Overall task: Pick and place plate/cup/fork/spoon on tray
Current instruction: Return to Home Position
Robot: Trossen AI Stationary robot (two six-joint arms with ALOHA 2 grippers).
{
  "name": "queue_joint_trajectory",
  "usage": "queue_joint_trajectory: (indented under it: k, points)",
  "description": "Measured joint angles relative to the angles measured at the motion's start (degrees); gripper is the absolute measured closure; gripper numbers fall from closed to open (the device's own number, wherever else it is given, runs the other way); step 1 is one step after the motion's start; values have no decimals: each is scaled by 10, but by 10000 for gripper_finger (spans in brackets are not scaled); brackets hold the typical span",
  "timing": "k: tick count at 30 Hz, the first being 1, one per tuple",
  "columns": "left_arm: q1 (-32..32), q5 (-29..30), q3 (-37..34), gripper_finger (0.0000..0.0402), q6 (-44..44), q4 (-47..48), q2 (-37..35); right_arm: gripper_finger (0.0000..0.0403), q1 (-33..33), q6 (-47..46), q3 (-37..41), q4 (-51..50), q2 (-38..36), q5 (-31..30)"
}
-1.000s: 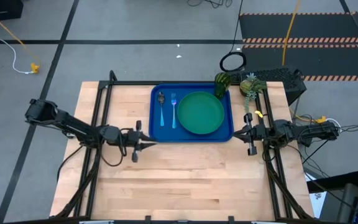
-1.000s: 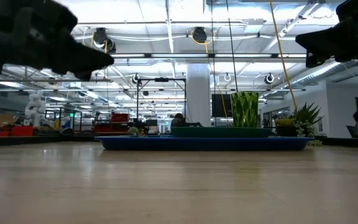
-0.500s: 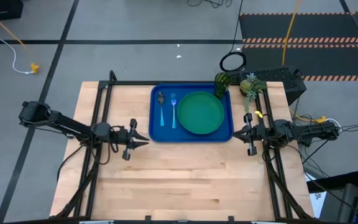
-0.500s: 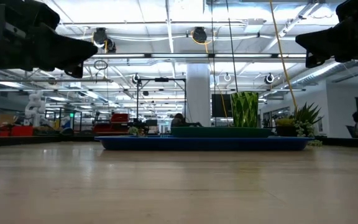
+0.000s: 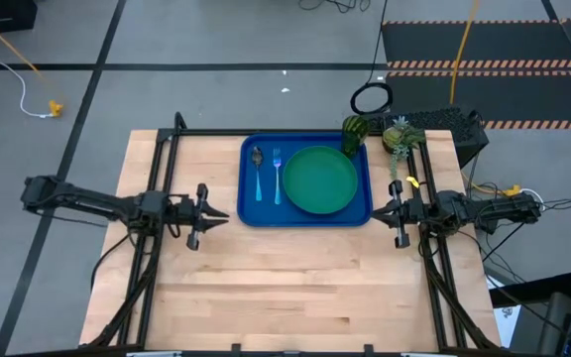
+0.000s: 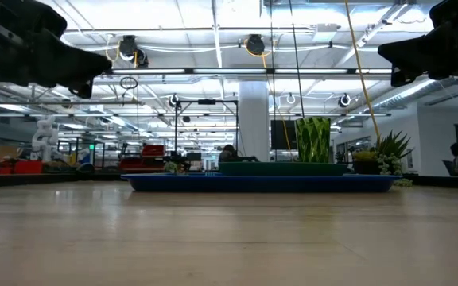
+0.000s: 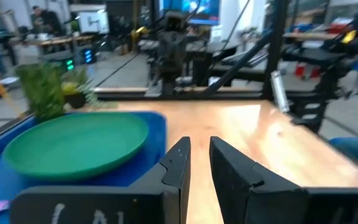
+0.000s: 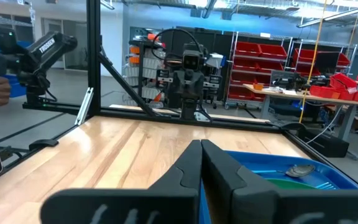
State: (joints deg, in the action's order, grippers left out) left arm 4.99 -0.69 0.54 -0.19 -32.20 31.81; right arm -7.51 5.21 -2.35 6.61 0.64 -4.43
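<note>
The blue tray [image 5: 246, 203] lies at the table's far middle. On it lie the green plate [image 5: 320, 179], the all-blue fork [image 5: 278, 175] and the dark-bowled spoon [image 5: 257, 167], side by side left of the plate. The green cup [image 5: 353, 136] stands upright at the tray's far right corner and also shows in the low view [image 6: 313, 141]. My left gripper [image 5: 223, 213] hovers left of the tray, empty, its fingers a narrow gap apart [image 7: 198, 149]. My right gripper [image 5: 376, 212] hovers at the tray's right edge, shut and empty [image 8: 201, 148].
A potted succulent plant [image 5: 397, 139] stands just right of the cup, off the tray. Black frame rails run along the table's left [image 5: 157, 198] and right [image 5: 429, 248] sides. Bare wood [image 5: 295, 288] fills the near half of the table.
My left gripper has drawn back toward the table's left edge and a little toward the far edge, away from the tray, staying above the table. The things on the tray have kept still.
</note>
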Motion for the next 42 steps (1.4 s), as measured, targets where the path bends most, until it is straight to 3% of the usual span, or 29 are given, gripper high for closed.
queue_joint_trajectory:
  k: [5, 34, 42]
  points:
    - [0, 38, 0, 337, 11, 80, -51, 403, 0, 0, 0, 0, 0, 0]
    - [0, 36, 0, 337, 92, 204, -313, 403, 0, 0, 0, 0, 0, 0]
    - [0, 68, 1, 337, 111, 237, -317, 403, 0, 0, 0, 0, 0, 0]
